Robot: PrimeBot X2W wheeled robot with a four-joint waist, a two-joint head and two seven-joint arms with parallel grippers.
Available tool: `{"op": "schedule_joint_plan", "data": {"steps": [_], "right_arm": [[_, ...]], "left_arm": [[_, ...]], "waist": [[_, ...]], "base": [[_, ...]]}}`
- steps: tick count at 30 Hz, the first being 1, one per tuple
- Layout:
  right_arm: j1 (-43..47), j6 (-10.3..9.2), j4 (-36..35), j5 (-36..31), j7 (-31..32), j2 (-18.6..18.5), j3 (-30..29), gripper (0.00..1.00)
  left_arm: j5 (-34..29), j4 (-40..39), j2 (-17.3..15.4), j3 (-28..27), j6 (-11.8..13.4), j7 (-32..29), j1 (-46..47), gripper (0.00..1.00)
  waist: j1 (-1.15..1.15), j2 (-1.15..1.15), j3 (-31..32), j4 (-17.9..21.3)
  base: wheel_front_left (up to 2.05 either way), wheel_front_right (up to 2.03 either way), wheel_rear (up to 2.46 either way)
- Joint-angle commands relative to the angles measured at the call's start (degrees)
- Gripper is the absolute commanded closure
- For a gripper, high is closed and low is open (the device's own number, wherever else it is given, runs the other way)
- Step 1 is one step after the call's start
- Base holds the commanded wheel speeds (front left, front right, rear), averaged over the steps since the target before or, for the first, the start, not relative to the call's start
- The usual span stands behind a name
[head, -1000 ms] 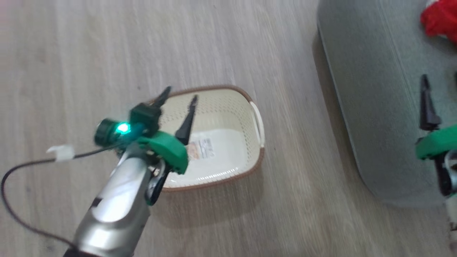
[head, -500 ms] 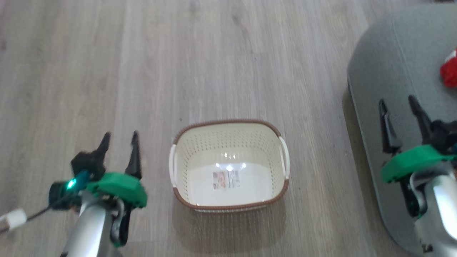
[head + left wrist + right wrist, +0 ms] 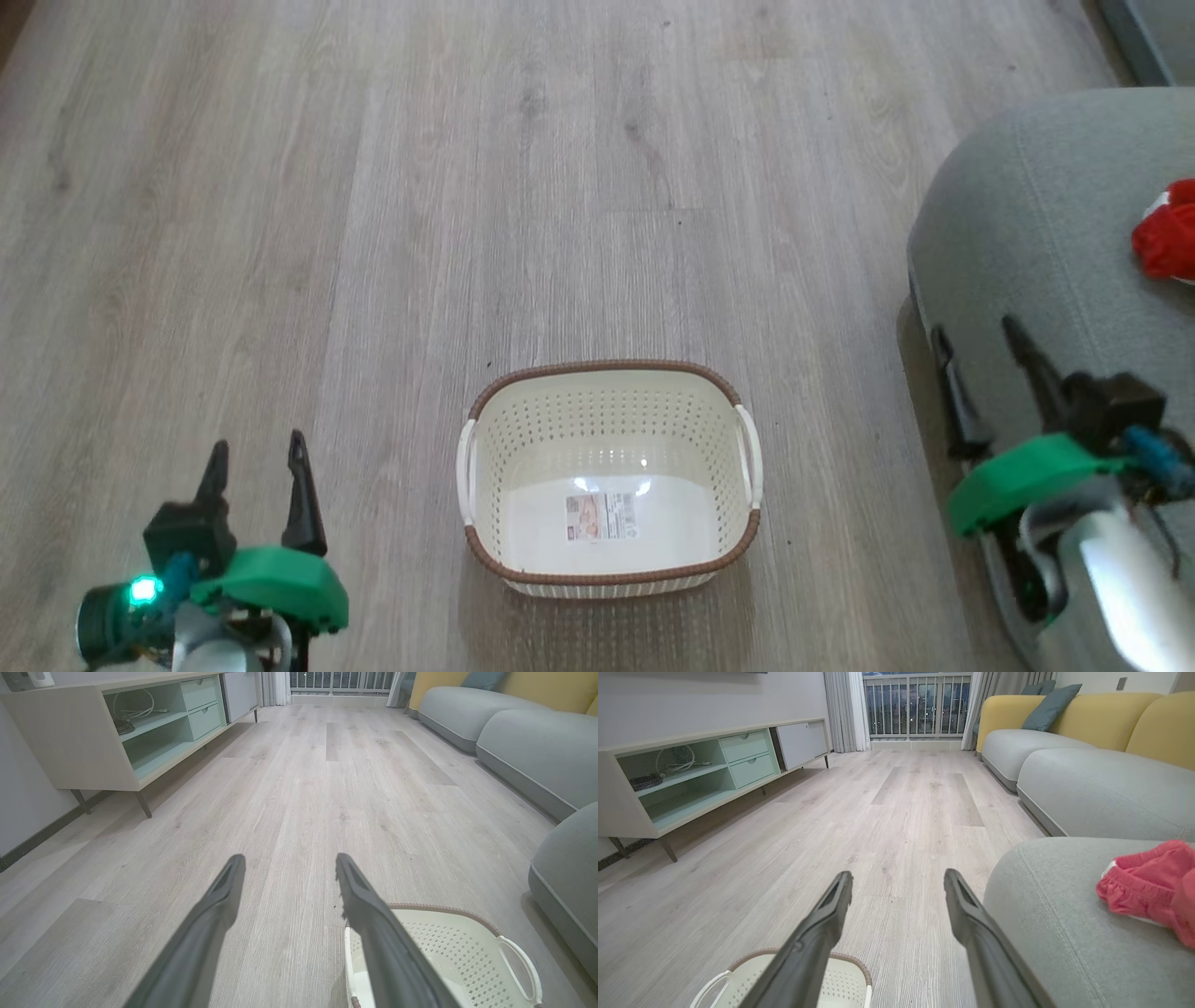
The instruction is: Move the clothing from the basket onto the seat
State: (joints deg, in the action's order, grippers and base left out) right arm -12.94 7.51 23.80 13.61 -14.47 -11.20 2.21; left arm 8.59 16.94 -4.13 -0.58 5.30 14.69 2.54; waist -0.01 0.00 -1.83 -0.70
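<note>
The cream basket (image 3: 485, 439) with a brown rim stands on the wooden floor, holding only a label sticker on its bottom. Red clothing (image 3: 1167, 233) lies on the grey-green seat (image 3: 1027, 205) at the right edge; the right wrist view shows the clothing (image 3: 1148, 889) on the seat (image 3: 1064, 914) too. My left gripper (image 3: 257, 451) hangs open at the lower left, left of the basket (image 3: 467, 933). My right gripper (image 3: 976, 333) is open over the seat's near corner, right of the basket (image 3: 850, 975). Both hold nothing.
A long low cabinet (image 3: 93, 732) with open shelves stands along the left wall. More grey sofa cushions (image 3: 1101, 788) with yellow backs line the right side. Wide wooden floor (image 3: 467, 187) stretches ahead toward a balcony railing (image 3: 915, 704).
The head view has swung, so the basket now sits centred. My left gripper has come away from over the basket to its left side. Both grippers stay open.
</note>
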Motion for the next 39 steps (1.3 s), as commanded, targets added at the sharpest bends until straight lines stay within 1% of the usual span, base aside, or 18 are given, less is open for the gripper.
{"op": "schedule_joint_plan", "data": {"steps": [1,11,18,20,21,25,39], "right_arm": [[-0.3,-0.02,-1.4,0.3,-0.5,-0.1,1.2,0.0],[1.7,-0.02,0.0,0.3,-0.5,1.3,2.0,0.0],[1.8,-0.02,0.9,0.7,-0.5,1.3,2.3,0.0],[1.7,-0.02,1.1,0.8,-0.5,1.2,2.2,0.0],[2.7,0.0,2.8,0.6,0.0,1.7,1.2,1.0],[4.4,0.0,5.5,1.0,0.3,2.2,1.4,1.0],[4.7,0.0,3.9,9.1,2.5,2.9,0.3,1.0]], "left_arm": [[-0.5,-2.3,-0.3,-2.3,0.3,0.3,1.1,0.0],[-1.5,-5.0,0.9,-3.7,-1.2,0.3,-1.8,0.0],[-1.1,-4.9,1.1,-3.7,-2.9,0.3,-2.8,0.0],[-0.4,-4.8,1.2,-3.8,-3.7,0.3,-2.8,0.0],[-0.4,-2.7,1.3,-1.6,-3.8,0.0,-4.8,1.0],[-0.1,0.3,1.6,-1.5,-3.8,-0.3,-5.6,1.0],[8.7,0.0,1.6,-2.1,-4.8,-2.6,-4.6,1.0]], "waist": [[0.01,0.0,0.3,0.2],[0.01,0.0,1.9,1.0],[0.01,0.0,2.4,1.4],[0.01,0.0,2.4,1.5],[0.01,0.0,2.4,1.5],[0.01,0.0,2.5,1.5],[0.01,0.0,2.4,1.4]], "base": [[0.0,0.0,0.0],[0.0,0.0,0.0],[0.0,0.0,0.0],[0.0,0.0,0.0],[0.0,0.0,0.0],[0.0,0.0,0.0],[0.0,0.0,0.0]]}}
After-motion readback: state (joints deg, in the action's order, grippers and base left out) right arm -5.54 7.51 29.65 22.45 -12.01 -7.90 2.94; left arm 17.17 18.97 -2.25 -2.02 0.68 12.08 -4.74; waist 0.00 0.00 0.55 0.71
